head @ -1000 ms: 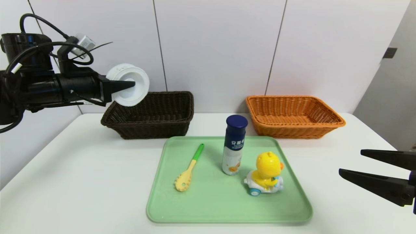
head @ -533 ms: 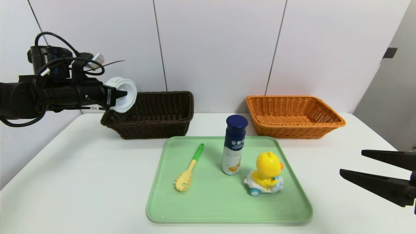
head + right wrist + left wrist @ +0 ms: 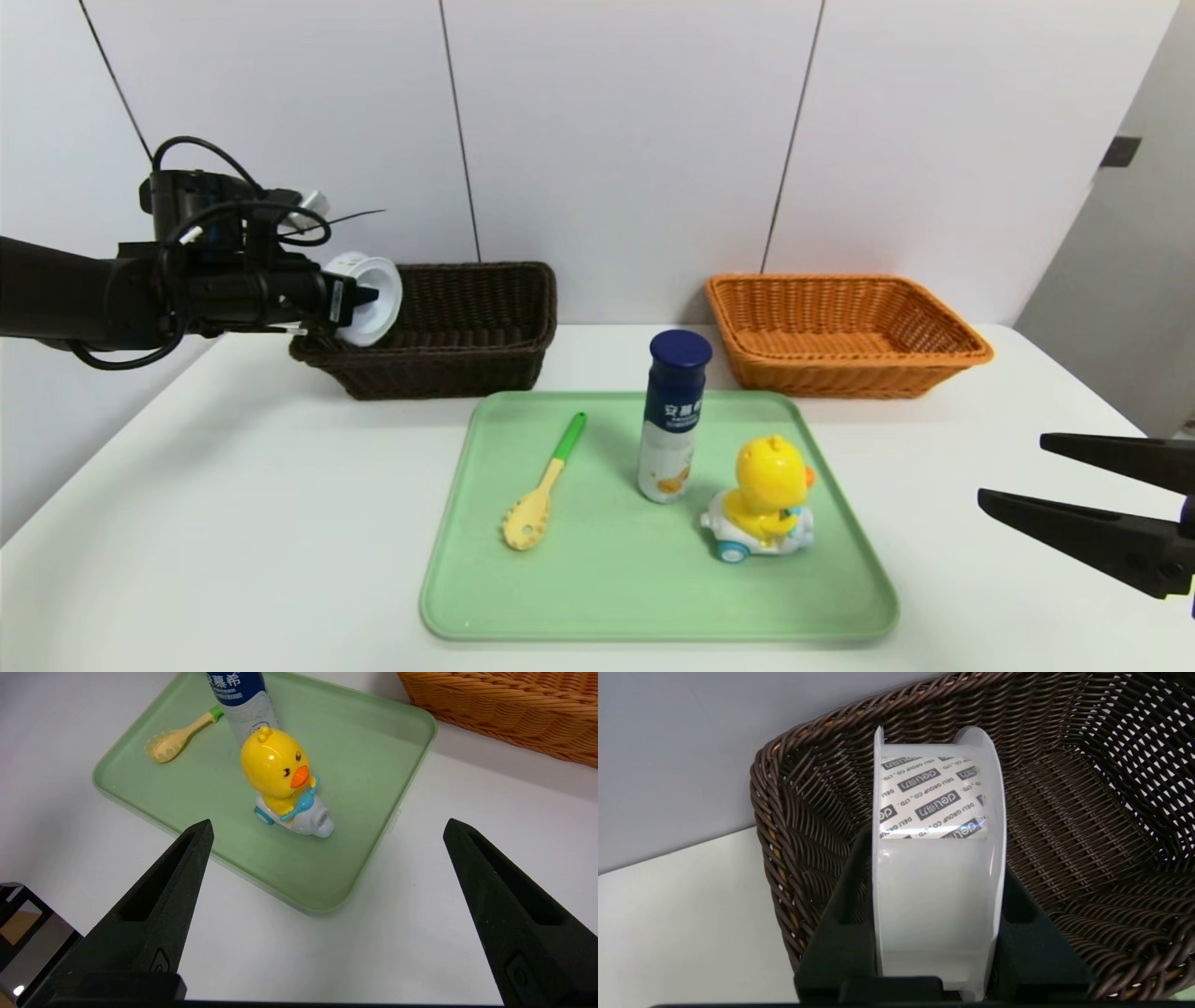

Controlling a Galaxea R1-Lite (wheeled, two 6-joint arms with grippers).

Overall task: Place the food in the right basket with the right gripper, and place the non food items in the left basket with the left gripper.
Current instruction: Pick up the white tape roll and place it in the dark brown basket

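A white tape roll [image 3: 372, 300] [image 3: 936, 858] is clamped between the jaws of my left gripper [image 3: 359, 297] [image 3: 934, 877], which holds it just above the left end of the dark brown basket [image 3: 467, 364] [image 3: 1087, 826]. On the green tray [image 3: 597, 597] [image 3: 373, 765] lie a yellow-and-green spoon [image 3: 541, 485] [image 3: 180, 735], an upright blue-capped bottle [image 3: 672, 420] [image 3: 243, 700] and a yellow duck toy on a white car [image 3: 761, 499] [image 3: 285, 784]. My right gripper [image 3: 1013, 471] [image 3: 327, 828] stands open well above the table's right, to the right of the tray. The orange basket [image 3: 840, 373] [image 3: 514, 709] holds nothing.
The two baskets stand at the back against a white panelled wall. Bare white table [image 3: 233, 513] lies left of the tray and between tray and right gripper. The table's right edge is close behind the right gripper.
My left arm has dropped with the tape roll, from well above the brown basket to just over its left end. The right gripper has not moved.
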